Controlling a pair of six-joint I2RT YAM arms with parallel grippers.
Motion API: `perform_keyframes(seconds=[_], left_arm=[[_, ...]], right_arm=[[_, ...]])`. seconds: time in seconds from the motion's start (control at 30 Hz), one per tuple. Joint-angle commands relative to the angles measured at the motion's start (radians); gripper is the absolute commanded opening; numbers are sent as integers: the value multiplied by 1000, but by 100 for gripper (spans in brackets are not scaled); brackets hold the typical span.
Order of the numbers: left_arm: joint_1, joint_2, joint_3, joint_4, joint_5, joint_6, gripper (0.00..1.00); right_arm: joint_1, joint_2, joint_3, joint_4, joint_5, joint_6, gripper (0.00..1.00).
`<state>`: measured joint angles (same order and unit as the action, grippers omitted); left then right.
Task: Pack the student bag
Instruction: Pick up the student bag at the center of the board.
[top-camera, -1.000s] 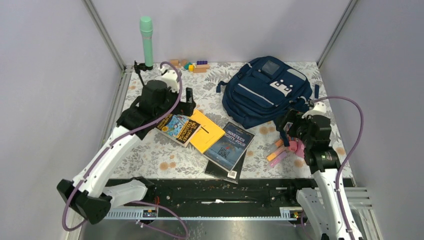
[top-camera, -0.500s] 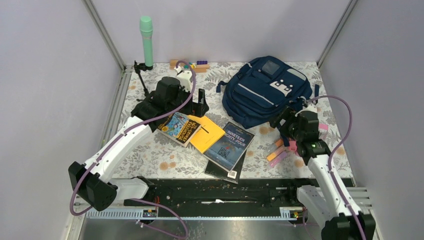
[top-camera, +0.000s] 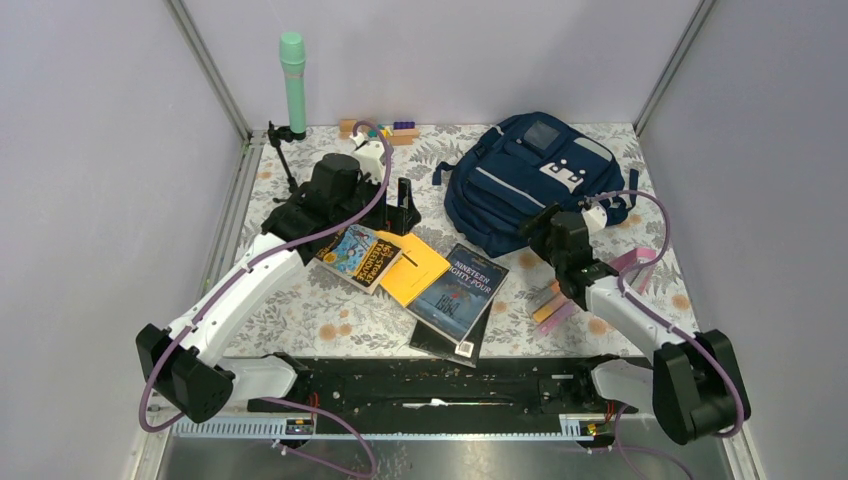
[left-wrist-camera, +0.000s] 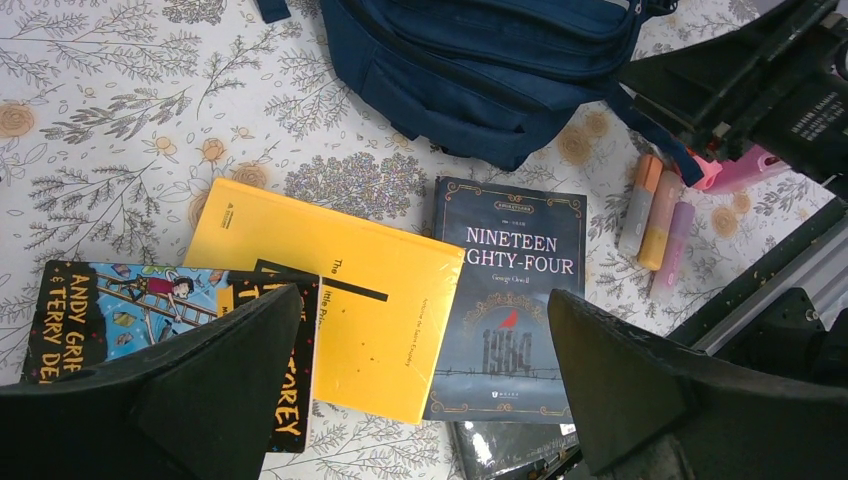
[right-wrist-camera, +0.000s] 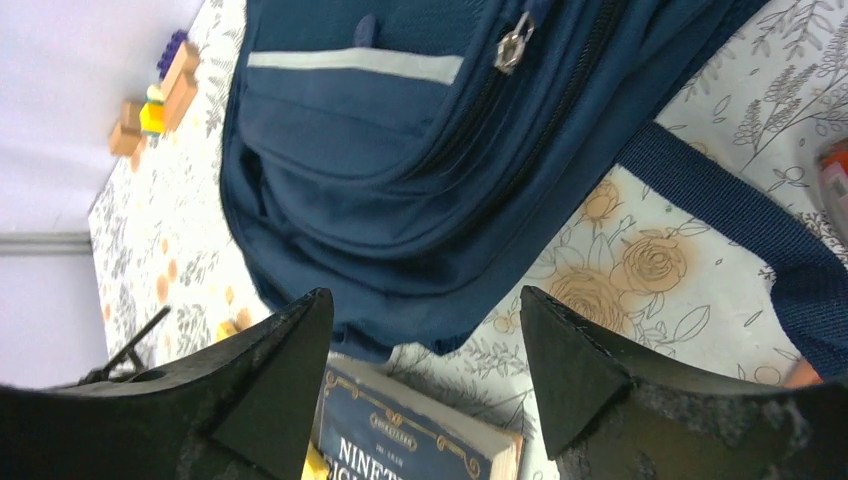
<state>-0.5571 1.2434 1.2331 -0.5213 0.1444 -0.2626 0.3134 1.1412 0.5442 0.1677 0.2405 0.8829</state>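
Both grippers are empty. From above, the left gripper (top-camera: 393, 208) hangs with its jaws wide over the floral table (top-camera: 300, 300), just behind a colourful paperback (top-camera: 358, 255). The right gripper (top-camera: 540, 228) sits at the near edge of the student bag (top-camera: 530, 180). The bag lies flat and front up on the far right part of the table. A yellow book (top-camera: 415, 262), Nineteen Eighty-Four (top-camera: 460, 290), a dark book (top-camera: 440, 342) under it and some highlighters (top-camera: 553, 302) lie loose in front of the bag. A pink item (top-camera: 635, 262) we cannot identify lies to the right. In the left wrist view, wide-spread fingers frame the paperback, the yellow book and Nineteen Eighty-Four, touching none, with the bag beyond them. In the right wrist view, the jaws are apart with nothing between them, over the bag's near edge. A zip pull (right-wrist-camera: 512, 45) shows on a zip that looks closed. We judge packing not yet begun: the bag needs opening, and every book and highlighter is yet to go in.
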Motion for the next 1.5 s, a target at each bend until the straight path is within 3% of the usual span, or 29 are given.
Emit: perform_keyframes(seconds=[0.0, 0.3, 0.63, 0.67, 0.8, 0.93, 1.13, 1.27, 1.47], left_arm=[[-4, -27, -2, 46, 18, -4, 99], [-4, -35, -3, 46, 14, 0, 99], [-5, -25, 1, 38, -3, 10, 99], [-5, -25, 2, 38, -3, 10, 99], [-5, -25, 0, 36, -12, 15, 99], [-6, -28, 5, 30, -24, 19, 99], [-5, -43, 5, 29, -37, 21, 99], [-5, -50, 3, 30, -53, 28, 99], [-4, -54, 3, 29, -71, 34, 99]], right_arm=[[15, 75, 25, 105, 182, 81, 77], [15, 238, 79, 155, 211, 114, 77], [15, 335, 97, 257, 219, 76, 58], [15, 342, 101, 267, 220, 70, 55], [15, 336, 126, 284, 215, 41, 23], [15, 284, 170, 257, 205, -17, 0], [13, 197, 262, 166, 91, -141, 0], [11, 160, 348, 72, -115, -266, 0], [-2, 45, 404, -54, -301, -307, 0]])
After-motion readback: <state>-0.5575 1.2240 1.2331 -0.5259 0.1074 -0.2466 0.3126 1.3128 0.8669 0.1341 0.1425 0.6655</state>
